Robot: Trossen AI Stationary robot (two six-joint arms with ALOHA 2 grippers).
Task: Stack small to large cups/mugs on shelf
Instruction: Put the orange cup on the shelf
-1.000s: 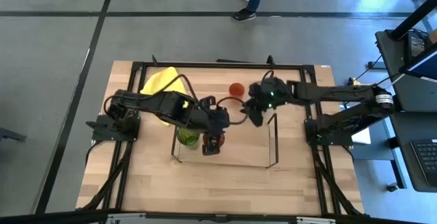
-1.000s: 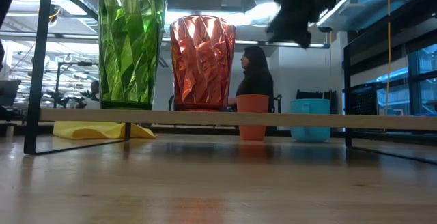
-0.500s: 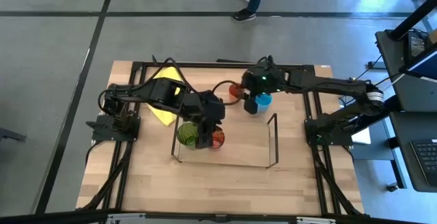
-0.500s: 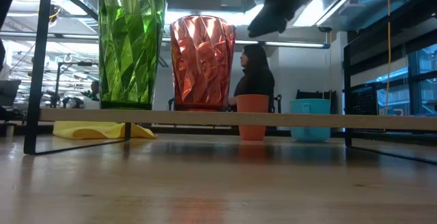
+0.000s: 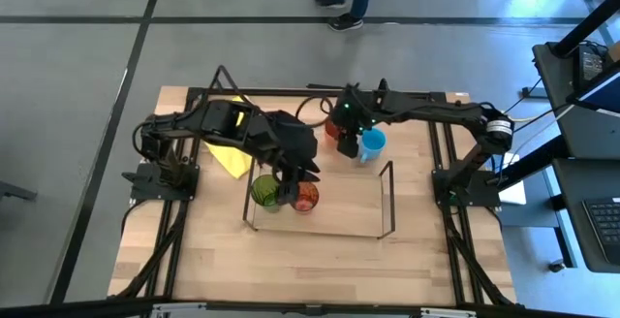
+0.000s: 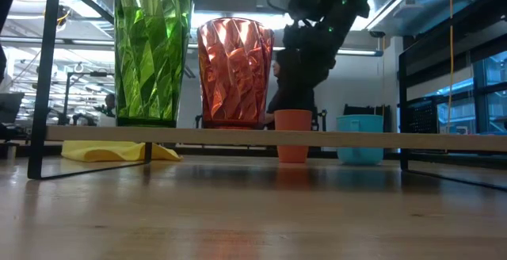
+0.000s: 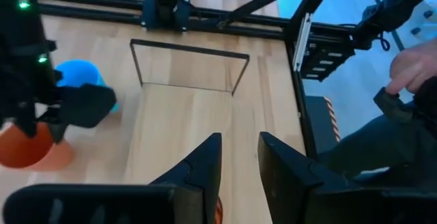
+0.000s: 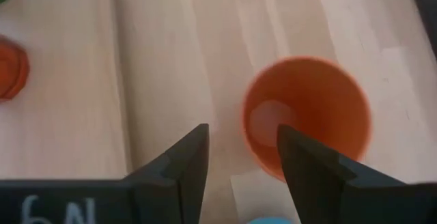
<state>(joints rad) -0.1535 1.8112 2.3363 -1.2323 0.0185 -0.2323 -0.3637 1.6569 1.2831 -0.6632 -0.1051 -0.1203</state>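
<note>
Green and red-orange are already in place: the green tumbler (image 5: 263, 193) and the red-orange patterned cup (image 5: 306, 198) stand side by side at the nine o'clock end of the wire shelf (image 5: 387, 202), seen from above. The left hand (image 7: 237, 157) hangs over that pair, its fingers slightly spread and gripping nothing. In hand now, by the look of it, is the fetching of the third vessel. The right hand (image 8: 240, 157) sits low over the small orange cup (image 8: 307, 115), which stands on the wooden counter (image 5: 320, 255) beyond the shelf's far edge, toward twelve o'clock, with the light blue mug (image 5: 371, 143) just beside it at three o'clock. The right hand's fingers are spread, one over bare wood and one over the cup's open mouth, and they grip nothing yet. The next move seems to call for dropping so the fingers straddle the near wall, then closing. From above, the arm hides most of the orange cup. The mug's handle can be made out, and the yellow cloth (image 5: 228, 158) is partly covered by the left arm.
</note>
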